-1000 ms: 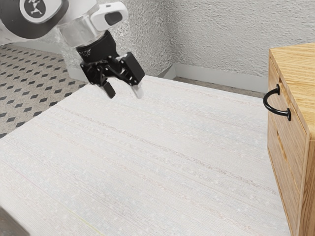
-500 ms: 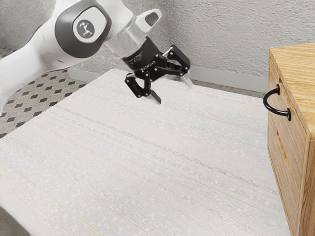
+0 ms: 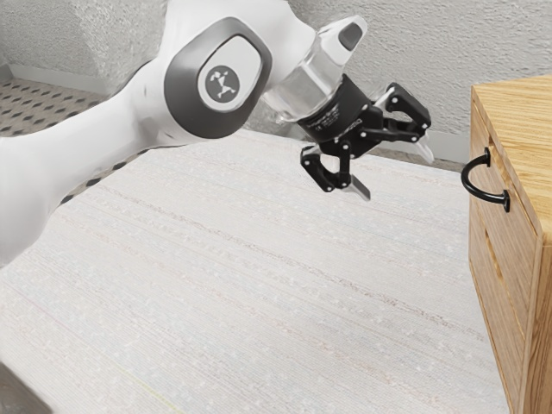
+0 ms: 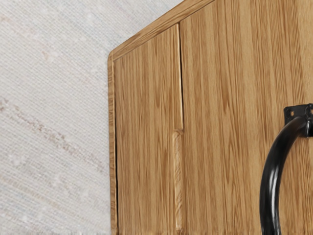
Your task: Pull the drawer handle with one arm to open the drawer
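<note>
Black curved metal drawer handle on oak cabinet front, exterior view's right.
It lies level, bowing toward the black two-finger gripper, which hangs wide open nearby, touching nothing.

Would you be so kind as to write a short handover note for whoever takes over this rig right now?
Gripper: open, holding nothing, in the air above the table.
Things: the black drawer handle sits on the wooden cabinet, at the exterior view's right of the gripper, with a clear gap between them. The drawer front looks flush, so shut.
Done: nothing on the drawer; handle untouched.
Left: bring the fingers around the handle, close, then pull away from the cabinet.
</note>
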{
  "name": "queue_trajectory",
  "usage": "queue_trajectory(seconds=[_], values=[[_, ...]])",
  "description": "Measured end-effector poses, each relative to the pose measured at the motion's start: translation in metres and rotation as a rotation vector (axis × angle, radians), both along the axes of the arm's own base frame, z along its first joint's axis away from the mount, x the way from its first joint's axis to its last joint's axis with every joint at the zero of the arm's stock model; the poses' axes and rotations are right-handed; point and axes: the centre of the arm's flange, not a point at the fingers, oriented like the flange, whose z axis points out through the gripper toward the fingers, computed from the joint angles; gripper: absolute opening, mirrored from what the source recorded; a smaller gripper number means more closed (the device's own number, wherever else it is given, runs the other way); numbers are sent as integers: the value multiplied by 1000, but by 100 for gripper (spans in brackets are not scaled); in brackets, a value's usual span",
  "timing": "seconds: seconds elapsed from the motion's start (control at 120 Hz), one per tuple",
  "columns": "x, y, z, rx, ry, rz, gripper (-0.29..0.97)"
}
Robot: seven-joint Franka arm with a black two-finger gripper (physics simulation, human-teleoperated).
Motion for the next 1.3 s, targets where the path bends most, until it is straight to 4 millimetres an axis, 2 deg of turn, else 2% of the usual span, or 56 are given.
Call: queue_trajectory(seconds=[0.092, 0.633, 0.767, 1.05, 1.15, 1.3], values=[[1, -13, -4, -12, -6, 4, 68], [19, -40, -29, -51, 7, 51, 68], [27, -40, -43, -50, 23, 66, 68], [29, -36, -51, -48, 37, 90, 68], [22, -35, -53, -49, 42, 93, 68], [6, -15, -46, -57, 41, 123, 68]])
